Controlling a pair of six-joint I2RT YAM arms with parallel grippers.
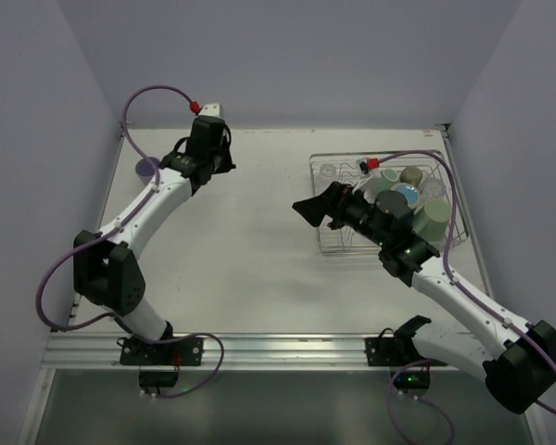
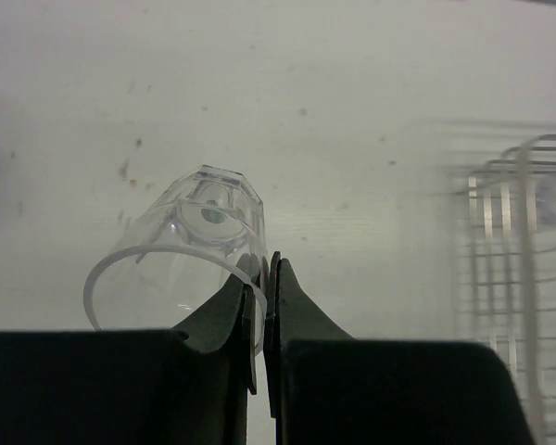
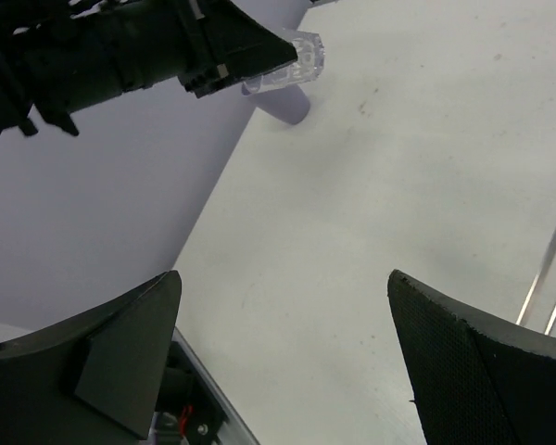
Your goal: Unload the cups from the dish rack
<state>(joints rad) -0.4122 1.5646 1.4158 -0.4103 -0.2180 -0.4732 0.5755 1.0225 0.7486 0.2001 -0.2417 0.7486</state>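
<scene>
Bench (image 1: 250,269) looking white, tiny dark spots. Left hand (image 2: 264,271), right hand (image 3: 283,275) looking black. Glass cup (image 2: 167,250) looking see-through. Small cup (image 1: 148,168) looking purple. Rack (image 1: 316,199) shining silver, criss-cross.

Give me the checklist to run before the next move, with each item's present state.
1. Left fingers shut on the glass wall: ok.
2. Glass apart from the lavender cup: ok in the top view.
3. Glass's height over the table: well clear.
4. Right fingers open and empty: ok.
5. Rack emptied: not ok, several cups sit inside.
</scene>
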